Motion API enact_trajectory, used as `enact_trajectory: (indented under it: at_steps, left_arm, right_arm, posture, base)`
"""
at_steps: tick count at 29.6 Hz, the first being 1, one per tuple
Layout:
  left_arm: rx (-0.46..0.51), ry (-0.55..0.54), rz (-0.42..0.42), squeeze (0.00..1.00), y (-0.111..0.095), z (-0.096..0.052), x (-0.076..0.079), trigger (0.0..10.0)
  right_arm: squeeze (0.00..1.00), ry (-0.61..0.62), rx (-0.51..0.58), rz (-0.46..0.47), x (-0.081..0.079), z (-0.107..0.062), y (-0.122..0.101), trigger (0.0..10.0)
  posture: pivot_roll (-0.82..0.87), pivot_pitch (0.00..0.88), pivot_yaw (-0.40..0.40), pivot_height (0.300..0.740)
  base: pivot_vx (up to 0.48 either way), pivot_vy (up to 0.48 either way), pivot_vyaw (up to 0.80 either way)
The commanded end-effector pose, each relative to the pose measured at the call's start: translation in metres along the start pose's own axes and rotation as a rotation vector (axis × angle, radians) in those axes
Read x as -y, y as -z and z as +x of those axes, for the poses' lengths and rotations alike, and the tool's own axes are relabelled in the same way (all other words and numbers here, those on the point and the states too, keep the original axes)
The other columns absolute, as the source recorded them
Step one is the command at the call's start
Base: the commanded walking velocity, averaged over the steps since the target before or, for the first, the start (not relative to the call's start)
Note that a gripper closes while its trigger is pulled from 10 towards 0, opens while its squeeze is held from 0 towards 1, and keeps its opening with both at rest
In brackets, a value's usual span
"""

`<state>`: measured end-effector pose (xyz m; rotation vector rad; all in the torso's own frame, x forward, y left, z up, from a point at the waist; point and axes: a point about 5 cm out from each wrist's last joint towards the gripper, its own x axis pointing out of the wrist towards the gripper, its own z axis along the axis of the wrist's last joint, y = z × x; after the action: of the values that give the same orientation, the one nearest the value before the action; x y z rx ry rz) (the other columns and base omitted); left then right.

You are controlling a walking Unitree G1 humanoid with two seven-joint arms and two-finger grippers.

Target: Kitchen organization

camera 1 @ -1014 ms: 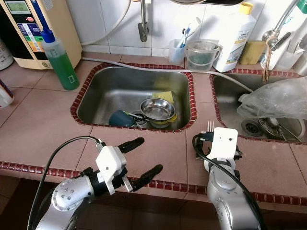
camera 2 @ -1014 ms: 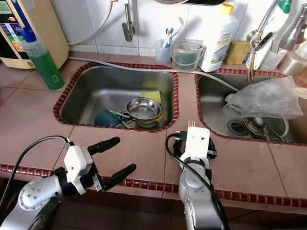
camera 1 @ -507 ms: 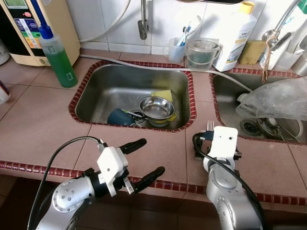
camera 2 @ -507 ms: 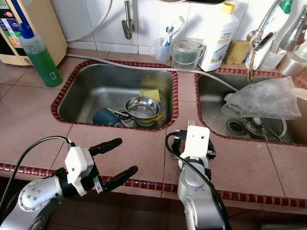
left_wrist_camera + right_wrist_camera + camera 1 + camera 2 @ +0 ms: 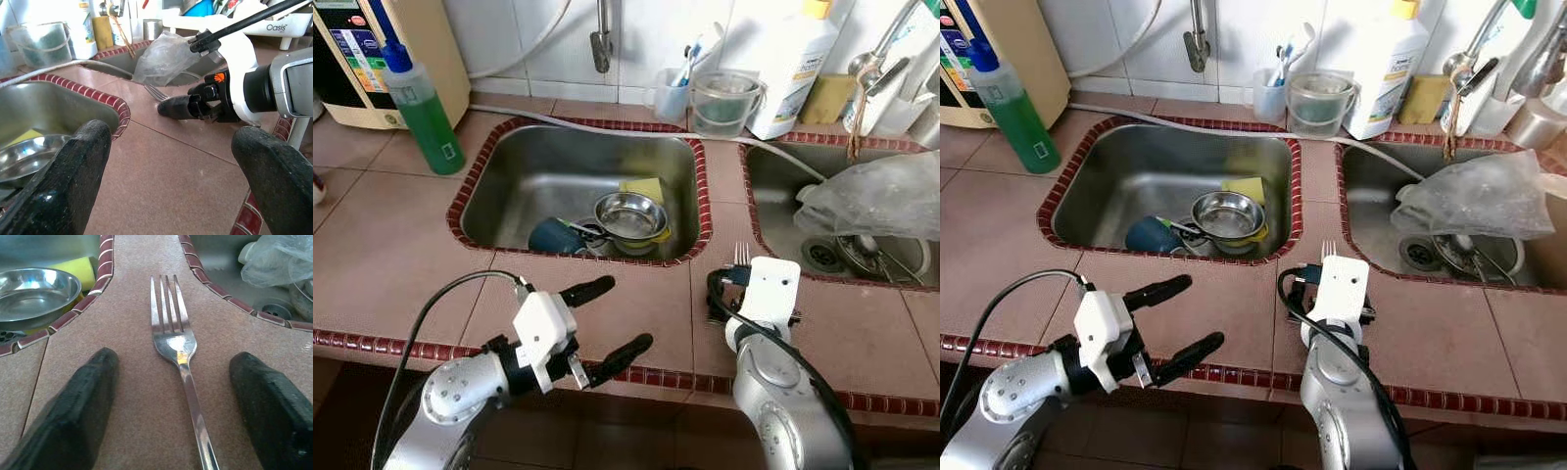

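Fingers [image 5: 73, 411] of the right gripper [image 5: 178, 406] are spreading wide, resting low on the tiled worktop [image 5: 401, 264] with a fork [image 5: 171, 340] lying flat between them, untouched, its prongs pointing toward the wall. Its tip is peeking out beyond the white wrist on the strip between the two sinks. Over the worktop's front edge, the left gripper [image 5: 607, 318] is hovering with its fingers also wide apart, holding nothing. A steel bowl [image 5: 630, 215] is sitting in the left sink [image 5: 509, 186] beside a yellow sponge [image 5: 644, 188]. A green soap bottle [image 5: 423, 113] is standing upright at the far left.
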<state>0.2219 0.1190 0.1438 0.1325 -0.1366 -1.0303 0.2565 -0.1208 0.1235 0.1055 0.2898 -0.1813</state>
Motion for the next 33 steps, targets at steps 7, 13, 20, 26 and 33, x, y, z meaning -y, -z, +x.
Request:
enact_trajectory:
  at_steps: [7, 13, 20, 26, 33]
  left_arm:
    - [-0.006, -0.001, 0.001, 0.0, -0.001, -0.0012, -0.0025, 10.0]
    - [-0.009, -0.002, 0.009, 0.0, -0.001, -0.0021, -0.0032, 10.0]
    - [-0.007, 0.0, 0.011, 0.0, -0.0016, -0.0019, -0.003, 10.0]
    - [-0.007, 0.006, 0.017, 0.0, -0.0017, -0.002, -0.003, 10.0]
    - [-0.004, 0.013, 0.02, 0.0, -0.0017, -0.0005, -0.0027, 10.0]
  right_arm:
    - [0.0, -0.083, -0.191, 0.186, -0.0374, -0.0105, 0.0292, 0.0]
    - [0.0, -0.085, -0.191, 0.192, -0.0368, -0.0097, 0.0294, 0.0]
    - [0.0, -0.081, -0.19, 0.191, -0.0363, -0.0094, 0.0299, 0.0]
    - [0.0, -0.084, -0.158, 0.175, -0.0343, -0.0094, 0.0271, 0.0]
    - [0.0, -0.08, -0.161, 0.177, -0.0332, -0.0098, 0.0277, 0.0]
  posture:
    - [-0.1, 0.169, 0.027, 0.74]
    - [-0.09, 0.165, 0.024, 0.74]
    - [-0.09, 0.157, 0.022, 0.74]
    - [-0.09, 0.15, 0.021, 0.74]
    - [-0.09, 0.141, 0.018, 0.74]
  base:
    - [0.0, 0.0, 0.0]
    - [0.0, 0.0, 0.0]
    - [0.0, 0.0, 0.0]
    - [0.0, 0.0, 0.0]
    - [0.0, 0.0, 0.0]
